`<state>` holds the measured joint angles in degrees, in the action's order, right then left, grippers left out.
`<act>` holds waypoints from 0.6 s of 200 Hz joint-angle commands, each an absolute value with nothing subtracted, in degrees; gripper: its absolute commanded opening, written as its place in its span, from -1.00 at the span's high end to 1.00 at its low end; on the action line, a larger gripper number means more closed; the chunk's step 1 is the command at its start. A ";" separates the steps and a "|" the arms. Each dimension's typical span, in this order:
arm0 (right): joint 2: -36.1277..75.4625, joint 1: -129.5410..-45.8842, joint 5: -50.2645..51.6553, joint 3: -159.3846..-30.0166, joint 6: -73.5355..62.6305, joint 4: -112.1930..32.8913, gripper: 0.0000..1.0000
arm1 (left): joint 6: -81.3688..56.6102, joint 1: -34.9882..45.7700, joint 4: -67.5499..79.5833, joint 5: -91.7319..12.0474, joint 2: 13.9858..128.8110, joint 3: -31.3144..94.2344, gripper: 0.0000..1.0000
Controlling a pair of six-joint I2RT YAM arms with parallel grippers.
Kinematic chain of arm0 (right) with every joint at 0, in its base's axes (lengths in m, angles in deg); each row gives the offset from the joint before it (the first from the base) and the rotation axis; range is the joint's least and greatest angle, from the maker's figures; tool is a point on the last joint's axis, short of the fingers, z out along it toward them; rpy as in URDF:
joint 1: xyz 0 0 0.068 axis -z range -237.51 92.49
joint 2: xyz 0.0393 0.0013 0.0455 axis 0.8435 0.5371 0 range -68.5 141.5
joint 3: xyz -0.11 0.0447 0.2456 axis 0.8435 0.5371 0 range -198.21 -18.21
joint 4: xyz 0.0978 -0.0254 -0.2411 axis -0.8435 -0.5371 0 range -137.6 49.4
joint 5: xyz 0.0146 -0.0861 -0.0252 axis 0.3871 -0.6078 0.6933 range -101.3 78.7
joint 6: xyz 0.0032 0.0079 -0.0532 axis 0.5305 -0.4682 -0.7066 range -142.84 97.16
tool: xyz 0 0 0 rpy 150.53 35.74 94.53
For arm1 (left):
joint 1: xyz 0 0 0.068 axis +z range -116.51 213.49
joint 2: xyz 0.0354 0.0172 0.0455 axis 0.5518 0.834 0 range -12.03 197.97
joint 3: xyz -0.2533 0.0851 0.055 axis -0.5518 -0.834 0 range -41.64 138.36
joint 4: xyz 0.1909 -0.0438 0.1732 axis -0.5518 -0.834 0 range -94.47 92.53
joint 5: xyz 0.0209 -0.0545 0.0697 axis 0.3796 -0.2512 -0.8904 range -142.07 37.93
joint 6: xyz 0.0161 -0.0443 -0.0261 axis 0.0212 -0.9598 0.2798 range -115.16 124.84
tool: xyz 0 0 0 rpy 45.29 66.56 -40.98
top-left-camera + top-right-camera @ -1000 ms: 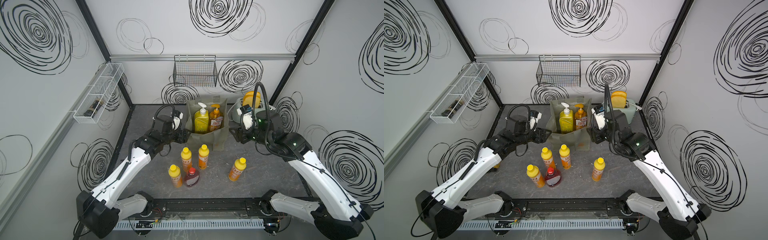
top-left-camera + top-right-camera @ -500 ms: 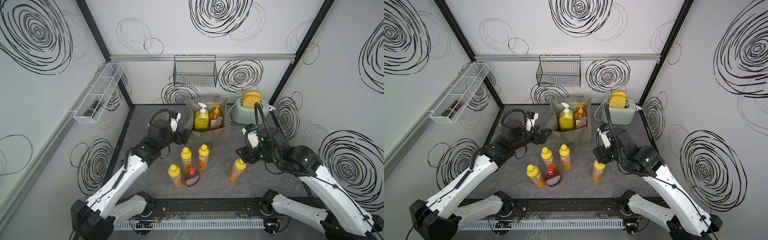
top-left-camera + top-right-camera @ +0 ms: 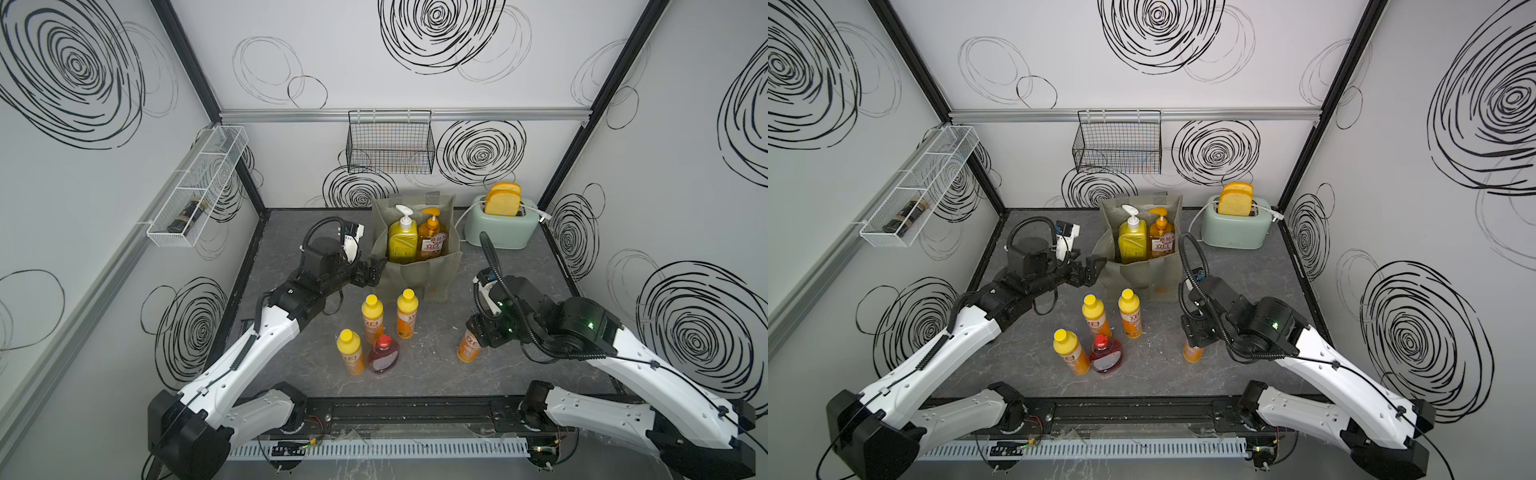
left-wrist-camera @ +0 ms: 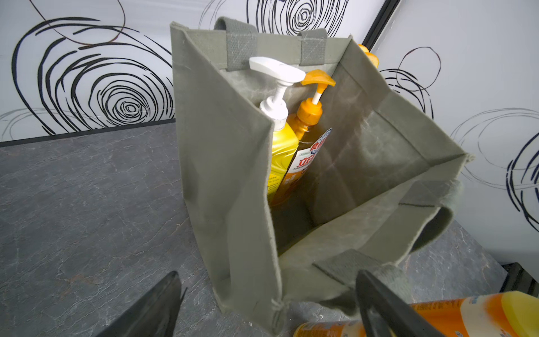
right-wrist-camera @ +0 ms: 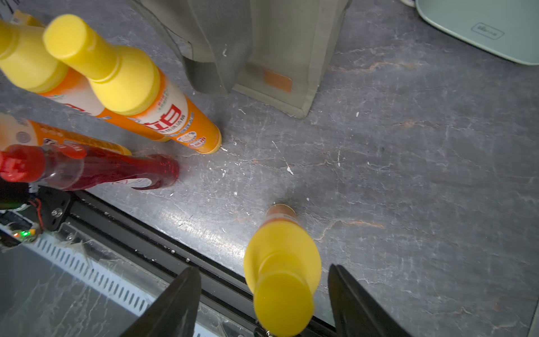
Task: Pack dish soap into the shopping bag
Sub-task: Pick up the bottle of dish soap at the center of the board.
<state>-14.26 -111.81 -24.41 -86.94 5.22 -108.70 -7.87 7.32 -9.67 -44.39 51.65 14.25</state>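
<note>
The grey-green shopping bag stands open at the back centre. Inside it are a yellow white-pump dish soap bottle and an amber orange-pump one. Three small orange yellow-capped bottles and a squat red bottle stand in front of the bag. My left gripper is open at the bag's near left corner, holding nothing. My right gripper is open above a lone small orange bottle, its jaws on either side of the yellow cap without touching.
A mint toaster with toast stands right of the bag at the back. A black wire basket hangs on the back wall. A white wire shelf on the left wall holds a dark jar. A black rail runs along the front.
My right arm has swung from the bag's right side forward and down over the lone small bottle. My left gripper's jaws have opened wider beside the bag.
</note>
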 commanded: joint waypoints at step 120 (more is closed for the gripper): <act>-14.31 -112.18 -26.99 -82.46 6.87 -106.48 -0.01 | -7.93 5.32 -6.23 -44.28 53.19 12.06 -0.99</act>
<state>-14.28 -111.86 -25.67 -82.55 6.64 -107.28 -7.87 5.85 -8.38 -44.48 52.79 13.01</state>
